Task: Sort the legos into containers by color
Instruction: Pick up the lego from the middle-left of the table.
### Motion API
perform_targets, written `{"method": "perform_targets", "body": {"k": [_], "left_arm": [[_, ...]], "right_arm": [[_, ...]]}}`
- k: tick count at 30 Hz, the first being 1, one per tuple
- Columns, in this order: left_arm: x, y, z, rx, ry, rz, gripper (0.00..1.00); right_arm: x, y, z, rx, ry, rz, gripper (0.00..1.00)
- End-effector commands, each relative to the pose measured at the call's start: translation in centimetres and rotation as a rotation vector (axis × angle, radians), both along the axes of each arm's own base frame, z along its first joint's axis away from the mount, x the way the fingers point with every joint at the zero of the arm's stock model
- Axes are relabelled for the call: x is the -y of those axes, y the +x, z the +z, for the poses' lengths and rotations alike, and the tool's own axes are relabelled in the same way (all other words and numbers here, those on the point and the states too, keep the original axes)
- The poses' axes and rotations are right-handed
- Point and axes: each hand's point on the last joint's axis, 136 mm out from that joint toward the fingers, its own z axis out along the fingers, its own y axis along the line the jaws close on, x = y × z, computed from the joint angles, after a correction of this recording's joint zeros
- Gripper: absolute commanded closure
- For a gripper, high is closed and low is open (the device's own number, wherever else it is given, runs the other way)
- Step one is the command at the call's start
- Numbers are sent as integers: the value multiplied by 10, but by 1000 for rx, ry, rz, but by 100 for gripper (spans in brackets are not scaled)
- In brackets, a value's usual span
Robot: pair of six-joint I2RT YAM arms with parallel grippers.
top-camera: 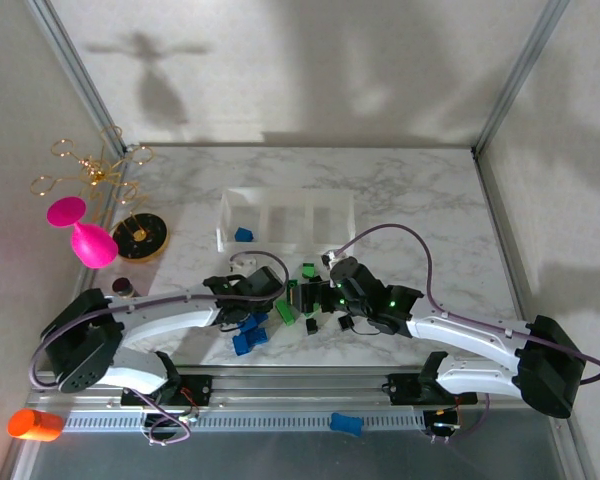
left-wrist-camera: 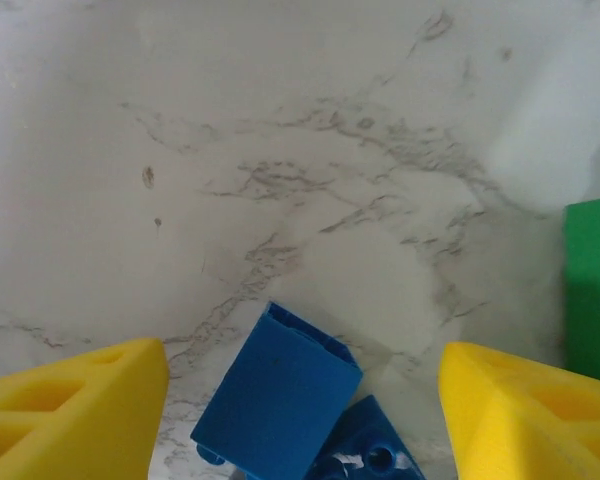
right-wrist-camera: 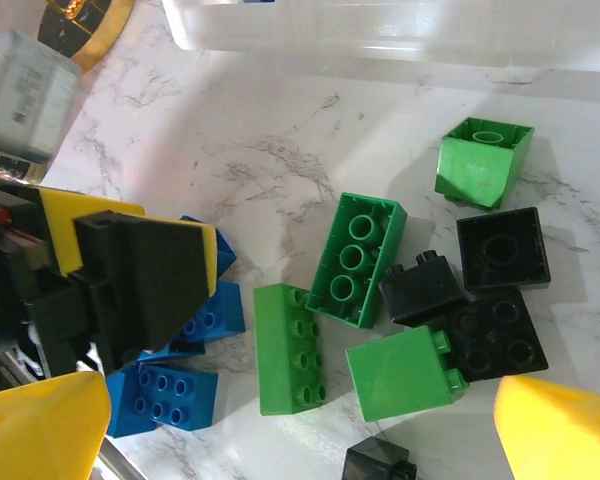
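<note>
**Left pincer** [left-wrist-camera: 300, 415] — open. My two yellow fingers [left-wrist-camera: 75, 410] stand wide apart and grip nothing. A blue brick [left-wrist-camera: 280, 395] lies tilted on the marble surface [left-wrist-camera: 280, 150] between them, nearer my left finger and touching neither. A second blue brick [left-wrist-camera: 368, 455] lies against its near right corner, partly cut off by the frame edge. Ahead of my right finger, at the edge of the wrist view, is a green brick [left-wrist-camera: 592, 290].

**Right pincer** [right-wrist-camera: 300, 435] — open, fingers [right-wrist-camera: 565, 430] spread wide, nothing held.
- Just ahead of the midline lies a long green brick [right-wrist-camera: 288, 350] on its side, studs facing right.
- Beside it on the right, slightly further ahead, lies a second long green brick [right-wrist-camera: 358, 260], upside down.
- To the right of the midline, a square green brick [right-wrist-camera: 398, 372] lies on its side, touching a black brick [right-wrist-camera: 495, 335].
- Further ahead on that side lie a small black brick [right-wrist-camera: 420, 285] and a flat black brick [right-wrist-camera: 503, 248], then an upturned green brick [right-wrist-camera: 483, 160] with its hollow underside showing.
- Left of this pincer, my left pincer hangs over a cluster of blue bricks [right-wrist-camera: 175, 395].

**Containers** [top-camera: 288, 192]: these stand ahead of both pincers, apart from the loose legos. The top view shows one blue lego [top-camera: 243, 234] in the left compartment. I cannot tell whether either pincer touches the surface.
</note>
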Motion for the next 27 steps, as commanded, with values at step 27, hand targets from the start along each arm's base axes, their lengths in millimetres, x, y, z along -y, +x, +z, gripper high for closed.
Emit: {"method": "perform_targets", "body": {"k": [27], "left_arm": [[-32, 5, -22, 5, 61, 70, 50]], "right_arm": [[-1, 1, 15, 10, 30, -28, 1]]}}
